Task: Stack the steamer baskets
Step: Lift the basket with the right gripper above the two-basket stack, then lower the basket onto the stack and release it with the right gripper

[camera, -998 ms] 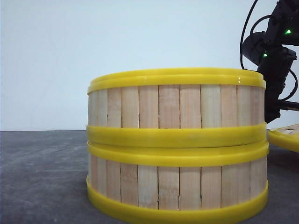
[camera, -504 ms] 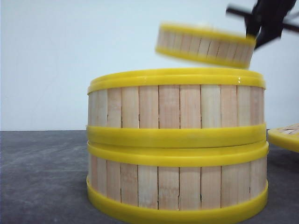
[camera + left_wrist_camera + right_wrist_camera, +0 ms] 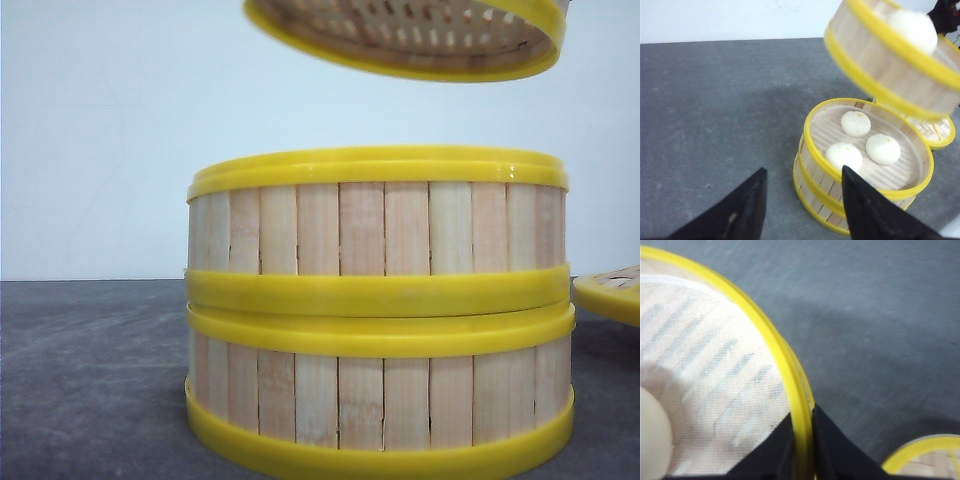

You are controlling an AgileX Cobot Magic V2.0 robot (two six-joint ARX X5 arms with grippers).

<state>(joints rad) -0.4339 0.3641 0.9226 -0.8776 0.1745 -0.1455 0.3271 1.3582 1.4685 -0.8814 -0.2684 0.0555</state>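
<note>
Two steamer baskets stand stacked (image 3: 380, 310) on the dark grey table. The top one (image 3: 865, 150) is uncovered and holds three white buns. A third steamer basket (image 3: 400, 40) hangs tilted in the air above the stack, a white bun (image 3: 912, 27) inside it. My right gripper (image 3: 802, 415) is shut on this basket's yellow rim (image 3: 785, 365), one finger inside the wall and one outside. My left gripper (image 3: 804, 172) is open and empty, high above the table, back from the stack.
Another yellow-rimmed slatted piece (image 3: 610, 295) lies on the table just right of the stack, partly behind the lifted basket (image 3: 940, 137). A white wall backs the table.
The right arm has raised a basket from the right side, carrying it higher and over the stack. The stack itself has not moved.
</note>
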